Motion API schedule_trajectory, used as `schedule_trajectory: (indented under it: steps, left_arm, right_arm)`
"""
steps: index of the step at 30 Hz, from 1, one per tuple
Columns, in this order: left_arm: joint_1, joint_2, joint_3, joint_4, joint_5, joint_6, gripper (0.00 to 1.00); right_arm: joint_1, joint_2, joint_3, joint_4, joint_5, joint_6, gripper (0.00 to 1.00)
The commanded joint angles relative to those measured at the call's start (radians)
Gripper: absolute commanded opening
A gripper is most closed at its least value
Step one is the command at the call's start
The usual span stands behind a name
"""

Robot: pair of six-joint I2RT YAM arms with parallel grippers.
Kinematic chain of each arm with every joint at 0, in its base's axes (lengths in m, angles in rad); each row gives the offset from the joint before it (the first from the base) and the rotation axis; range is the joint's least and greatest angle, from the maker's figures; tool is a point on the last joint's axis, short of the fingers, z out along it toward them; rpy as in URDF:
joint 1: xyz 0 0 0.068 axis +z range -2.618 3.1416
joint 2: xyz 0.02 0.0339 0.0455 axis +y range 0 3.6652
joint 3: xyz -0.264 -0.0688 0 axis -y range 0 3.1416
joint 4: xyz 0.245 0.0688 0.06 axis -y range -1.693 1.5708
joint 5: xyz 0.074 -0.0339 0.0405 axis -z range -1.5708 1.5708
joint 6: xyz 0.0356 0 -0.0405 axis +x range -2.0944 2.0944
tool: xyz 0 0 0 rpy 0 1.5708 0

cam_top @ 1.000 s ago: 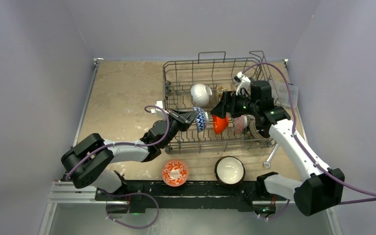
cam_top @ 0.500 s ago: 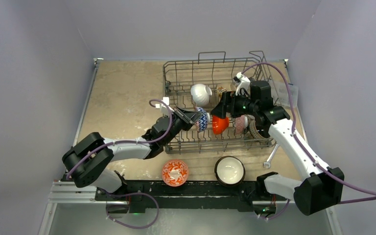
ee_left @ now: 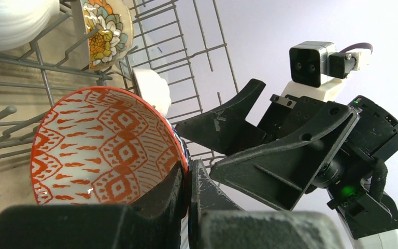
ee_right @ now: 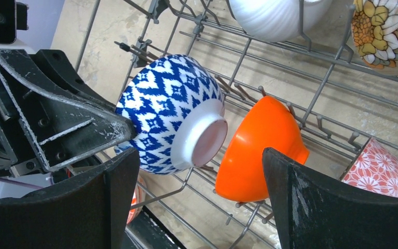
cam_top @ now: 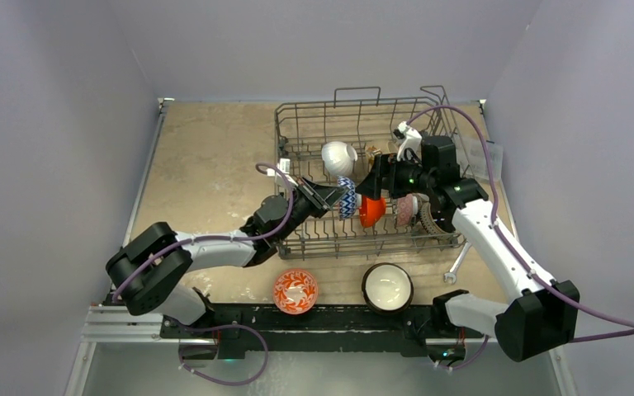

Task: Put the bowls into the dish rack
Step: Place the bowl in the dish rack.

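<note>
Right wrist view: we see the left gripper [ee_right: 126, 133] pinching the blue-patterned bowl [ee_right: 163, 111] by its rim, centre left; the right gripper [ee_right: 199, 155] gapes, orange bowl [ee_right: 259, 148] beside its lower-right finger.

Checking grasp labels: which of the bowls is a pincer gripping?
The blue-and-white patterned ceramic bowl, its rim clamped in the left pincer. The plain orange ceramic bowl beside it leans in the dark-grey wire dish rack, untouched by the open right pincer.

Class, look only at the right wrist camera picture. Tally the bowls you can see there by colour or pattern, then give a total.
white bowl: 1
blue-patterned bowl: 1
orange bowl: 1
pink-patterned bowl: 1
yellow-flowered bowl: 1
Total: 5
</note>
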Motion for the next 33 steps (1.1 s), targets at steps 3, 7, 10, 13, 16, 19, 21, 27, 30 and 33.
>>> schedule_trajectory:
  steps: [3, 7, 10, 13, 16, 19, 21, 27, 30, 33]
  left_arm:
    - [-0.004, 0.017, -0.039, 0.124, 0.008, -0.06, 0.0]
    - [-0.002, 0.012, -0.055, 0.098, -0.018, -0.07, 0.0]
    - [0.018, 0.031, -0.072, 0.105, 0.008, -0.103, 0.0]
    - [0.043, 0.066, -0.083, 0.158, 0.062, -0.124, 0.0]
    - [0.062, 0.093, -0.08, 0.181, 0.103, -0.142, 0.0]
    - [0.075, 0.127, -0.085, 0.227, 0.134, -0.184, 0.0]
    - [0.078, 0.148, -0.09, 0.258, 0.158, -0.203, 0.0]
    - [0.078, 0.148, -0.084, 0.191, 0.163, -0.208, 0.0]
    - [0.078, 0.111, -0.084, 0.119, 0.144, -0.196, 0.06]
    - [0.078, 0.063, -0.065, 0.016, 0.13, -0.158, 0.09]
  right_arm:
    - [0.001, -0.001, 0.046, -0.018, 0.027, -0.027, 0.9]
    - [0.002, -0.001, 0.044, -0.022, 0.032, -0.032, 0.9]
    - [0.0, -0.001, 0.043, -0.023, 0.035, -0.034, 0.9]
    - [0.001, -0.002, 0.043, -0.024, 0.037, -0.035, 0.9]
    - [0.001, 0.002, 0.041, -0.023, 0.036, -0.035, 0.9]
    - [0.0, 0.002, 0.04, -0.023, 0.036, -0.036, 0.9]
    - [0.001, 0.002, 0.041, -0.024, 0.037, -0.036, 0.9]
    - [0.001, 0.001, 0.04, -0.026, 0.032, -0.037, 0.9]
    - [0.001, -0.001, 0.037, -0.026, 0.03, -0.037, 0.9]
    - [0.001, -0.001, 0.035, -0.024, 0.027, -0.038, 0.9]
